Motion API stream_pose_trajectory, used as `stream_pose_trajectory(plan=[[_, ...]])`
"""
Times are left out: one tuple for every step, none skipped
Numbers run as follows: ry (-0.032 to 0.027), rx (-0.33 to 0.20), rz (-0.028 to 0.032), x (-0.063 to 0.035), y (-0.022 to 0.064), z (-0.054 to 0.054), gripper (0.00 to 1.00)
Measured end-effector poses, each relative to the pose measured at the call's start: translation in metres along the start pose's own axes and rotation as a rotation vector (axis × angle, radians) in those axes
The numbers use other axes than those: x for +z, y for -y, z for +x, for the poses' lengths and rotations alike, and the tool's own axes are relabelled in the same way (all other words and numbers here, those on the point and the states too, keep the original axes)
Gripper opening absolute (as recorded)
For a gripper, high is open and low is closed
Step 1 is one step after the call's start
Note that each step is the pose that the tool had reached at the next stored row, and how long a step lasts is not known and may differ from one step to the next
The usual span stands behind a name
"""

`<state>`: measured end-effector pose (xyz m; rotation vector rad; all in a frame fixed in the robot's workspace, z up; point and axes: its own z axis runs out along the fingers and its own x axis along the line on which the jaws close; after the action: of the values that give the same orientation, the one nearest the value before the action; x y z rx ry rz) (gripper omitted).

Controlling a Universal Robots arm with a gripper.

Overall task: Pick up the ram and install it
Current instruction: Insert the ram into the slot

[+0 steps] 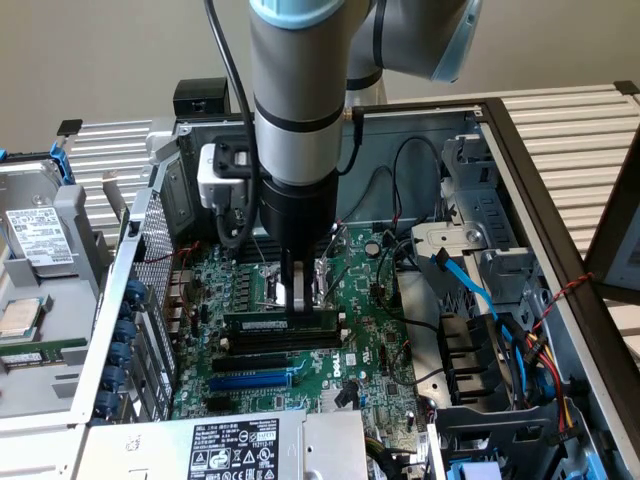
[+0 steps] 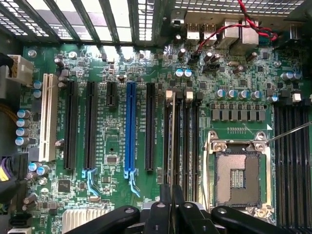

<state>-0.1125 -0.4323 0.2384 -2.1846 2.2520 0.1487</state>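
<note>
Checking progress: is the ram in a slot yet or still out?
In, at least partly: the ram stands on edge along a black slot, the gripper shut on it. Fully seated: cannot tell.

Computer case (image 1: 420, 125), open. Motherboard (image 1: 372, 345), green, on the case floor. Blue slot (image 2: 130, 126), long, mid-board, with black slots (image 2: 71, 124) on either side and a white slot (image 2: 47, 117) near the board's edge. Processor socket (image 2: 237, 170), metal frame, contacts showing. Row of capacitors (image 2: 239, 93) just beside the socket. Red and black wire (image 2: 253, 24), twisted, at the board's port edge. Blue cable (image 1: 470, 290), inside the case towards the exterior view's right. Hard drive (image 1: 35, 235), outside the case at the exterior view's left
</note>
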Motion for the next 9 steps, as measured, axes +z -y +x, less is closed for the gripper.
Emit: stream_pose_trajectory(plan=[[0.0003,0.0,0.0,0.0003,0.0,-0.0001,0.13],[0.0009,-0.001,0.0001,0.0008,0.0002,-0.0001,0.13],[0.0011,-0.001,0.0,0.0012,0.0008,-0.0001,0.13],[0.0014,-0.001,-0.0002,0.0015,0.0018,-0.0001,0.13],[0.0019,-0.001,-0.0001,0.0021,0.0026,-0.0001,0.13],[0.0021,-0.001,-0.0002,0.0026,0.0032,0.0,0.13],[0.0021,-0.001,-0.0003,0.0029,0.0033,0.0,0.13],[0.0021,-0.001,-0.0003,0.0032,0.0033,0.0,0.13],[0.0022,-0.001,-0.0003,0.0036,0.0033,0.0,0.13]])
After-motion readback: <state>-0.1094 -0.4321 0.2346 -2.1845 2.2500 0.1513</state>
